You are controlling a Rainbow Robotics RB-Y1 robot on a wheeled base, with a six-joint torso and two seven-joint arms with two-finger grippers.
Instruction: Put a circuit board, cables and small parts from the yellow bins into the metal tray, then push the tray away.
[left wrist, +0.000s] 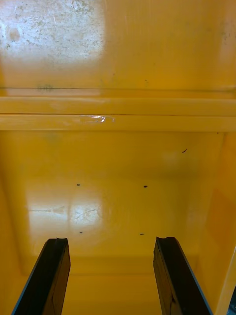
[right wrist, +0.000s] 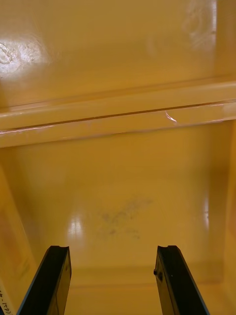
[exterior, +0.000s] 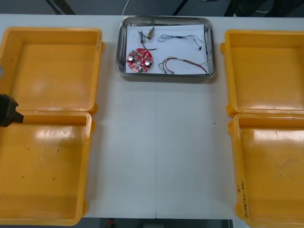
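The metal tray (exterior: 164, 19), white inside, stands at the table's far middle. In it lie a round red circuit board (exterior: 140, 60), a thin black cable (exterior: 183, 39), a red and yellow cable (exterior: 185, 64) and a small metal part (exterior: 148, 33). My left gripper (left wrist: 110, 241) hangs open over the bare floor of the near left yellow bin (left wrist: 118, 197), holding nothing. Over the near right yellow bin (right wrist: 123, 197), my right gripper (right wrist: 114, 248) is likewise open with nothing between its fingers. A black part of my left arm (exterior: 7, 110) shows at the left edge.
Two yellow bins stand at each side: far left (exterior: 52, 33), near left (exterior: 88, 161), far right (exterior: 228, 71), near right (exterior: 235, 166). All look bare inside apart from small specks. Bare white table runs between them from the tray to the front edge.
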